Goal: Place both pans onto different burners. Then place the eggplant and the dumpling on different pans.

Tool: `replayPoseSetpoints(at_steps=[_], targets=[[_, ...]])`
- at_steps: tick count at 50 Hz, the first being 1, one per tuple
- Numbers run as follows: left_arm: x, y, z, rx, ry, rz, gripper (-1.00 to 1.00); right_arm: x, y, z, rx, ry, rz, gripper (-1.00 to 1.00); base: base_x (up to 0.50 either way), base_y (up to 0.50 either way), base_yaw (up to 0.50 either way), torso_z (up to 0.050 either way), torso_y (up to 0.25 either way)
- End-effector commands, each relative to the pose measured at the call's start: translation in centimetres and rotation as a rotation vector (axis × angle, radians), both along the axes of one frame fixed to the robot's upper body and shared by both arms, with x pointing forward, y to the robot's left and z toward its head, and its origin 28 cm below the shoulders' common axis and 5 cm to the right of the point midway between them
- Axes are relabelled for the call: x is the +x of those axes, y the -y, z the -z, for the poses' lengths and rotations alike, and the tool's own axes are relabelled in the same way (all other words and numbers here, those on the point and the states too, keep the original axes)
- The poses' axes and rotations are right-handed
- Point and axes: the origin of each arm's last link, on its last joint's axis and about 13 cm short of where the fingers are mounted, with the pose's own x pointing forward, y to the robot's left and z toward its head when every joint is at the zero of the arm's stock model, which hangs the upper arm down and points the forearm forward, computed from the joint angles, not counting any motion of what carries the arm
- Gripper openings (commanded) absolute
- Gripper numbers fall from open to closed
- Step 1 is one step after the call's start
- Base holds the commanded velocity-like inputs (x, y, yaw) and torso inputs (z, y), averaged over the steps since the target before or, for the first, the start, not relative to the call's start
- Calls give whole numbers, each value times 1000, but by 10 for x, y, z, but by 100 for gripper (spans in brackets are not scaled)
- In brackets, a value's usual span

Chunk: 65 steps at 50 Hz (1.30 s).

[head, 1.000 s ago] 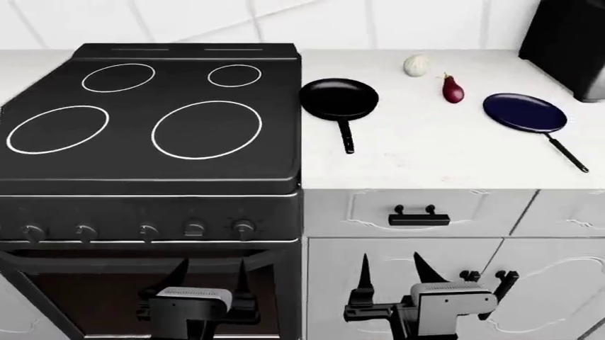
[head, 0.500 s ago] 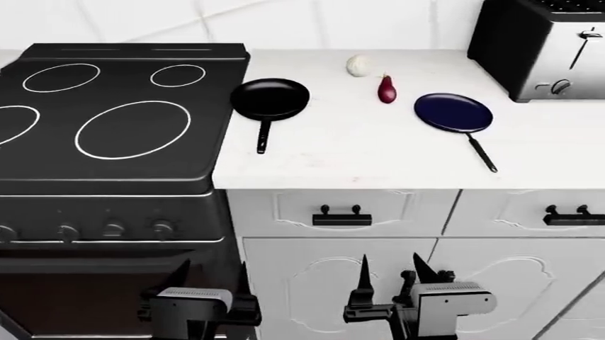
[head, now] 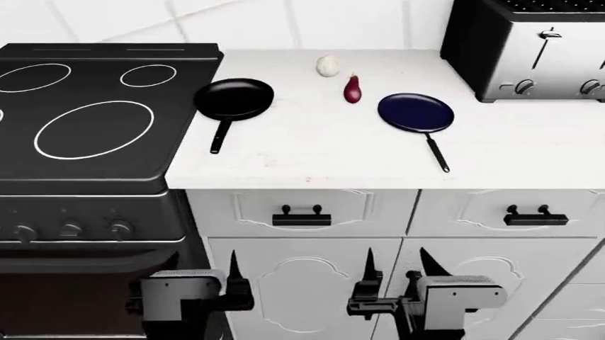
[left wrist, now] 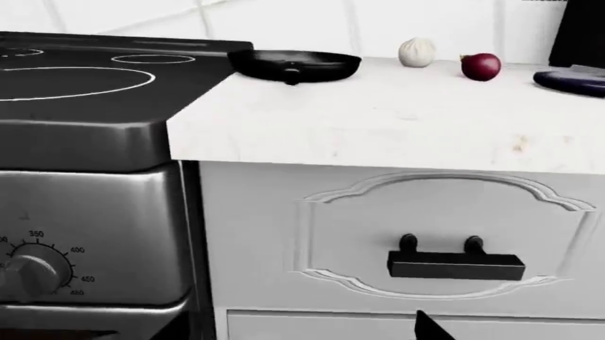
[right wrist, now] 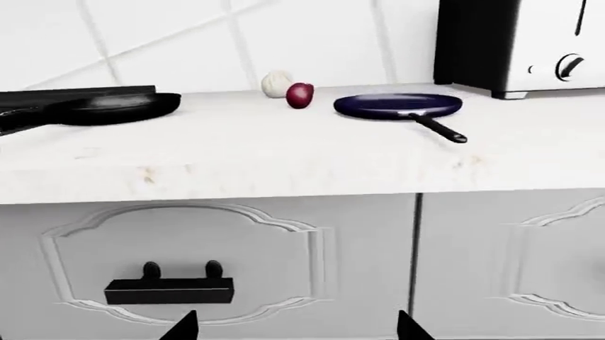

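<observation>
Nothing of the task is done yet: both pans sit on the white marbled countertop (head: 312, 156), off the flat black glass cooktop (head: 95, 163). Taking the cooktop as landmark, the glossy black round pan (head: 234, 98) lies just beside its right edge, long thin handle pointing toward the robot. The dark navy blue pan (head: 415, 112) lies well further out along the counter, close to the black and silver toaster (head: 529, 49). Between the two pans, toward the tiled wall, stand the small off-white pleated dumpling (head: 327, 66) and the slim dark-purple eggplant (head: 353, 88), near each other but apart.

Both arms hang low in front of the white cabinet doors (head: 302, 283), below counter level. The left gripper (head: 208, 280) and the right gripper (head: 394, 273) each show their dark fingers spread apart, holding nothing.

The step in hand looks like the approach to the first pan. The black one is the sensible start, being next to the cooktop, and the large white ring burner (head: 95, 129) nearest the counter is a short carry away. The left arm should rise clear of the counter's front edge, then close on the handle near the pan's rim so the pan stays level. Setting it centred leaves the second large ring, cut off at the head view's edge, for the navy pan.
</observation>
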Motion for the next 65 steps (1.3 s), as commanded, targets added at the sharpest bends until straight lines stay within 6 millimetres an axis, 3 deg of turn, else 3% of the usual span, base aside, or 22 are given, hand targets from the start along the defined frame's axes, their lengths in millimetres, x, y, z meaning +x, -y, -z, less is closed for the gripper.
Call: replayPoseSetpoints(at_steps=[1,8,15,19,38,58,65], targets=[[-1,-9,-66,58,-21,-23,100,-10,9,-67,23,22,-6,100,0,0,0,0,0],[-1,-20,-130,115,46,16,100,-13,24,-137,-49,98,-3,100,0,0,0,0,0],[3,-28,-172,124,124,38,100,-14,33,-171,-67,165,-15,100,0,0,0,0,0],[5,-31,-185,110,147,62,100,-15,36,-178,-58,172,-23,100,0,0,0,0,0],[9,-33,-193,119,191,59,100,-14,41,-183,-34,194,-33,100,453,80,0,0,0],[9,-32,-193,131,195,54,100,-12,43,-180,-27,192,-23,100,500,-153,0,0,1],[10,-32,-192,129,191,49,100,-9,45,-180,-24,176,7,100,80,-13,0,0,0]])
